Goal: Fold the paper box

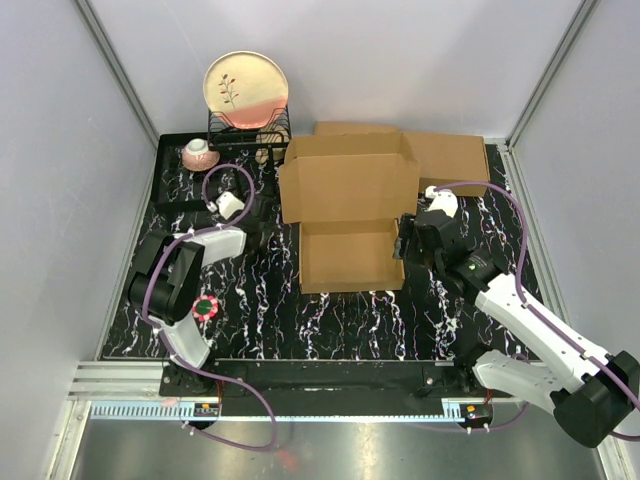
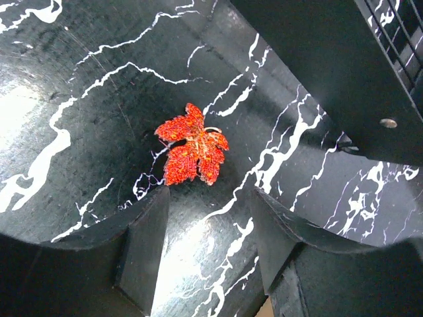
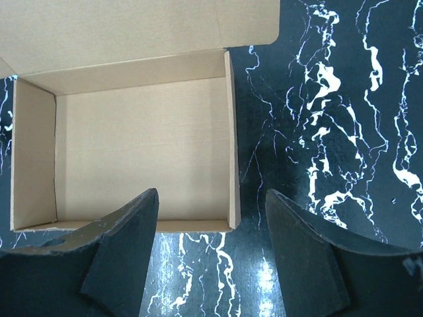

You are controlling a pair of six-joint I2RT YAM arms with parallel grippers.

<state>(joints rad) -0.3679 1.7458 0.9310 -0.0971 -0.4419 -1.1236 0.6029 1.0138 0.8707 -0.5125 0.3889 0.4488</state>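
Centre frame: box [image 1: 350, 255], lid raised. Both spread apart: left gripper [image 2: 210, 198], and right gripper [image 3: 211, 198] just beside box.

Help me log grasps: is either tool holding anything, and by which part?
Nothing is held. The left tool is open near a red leaf. The right tool is open by a corner of the paper box, gripping nothing.

The left gripper [image 2: 208, 198] is spread wide, reaching out low over the table. The right gripper [image 3: 211, 195] is spread wide too, reaching forward.
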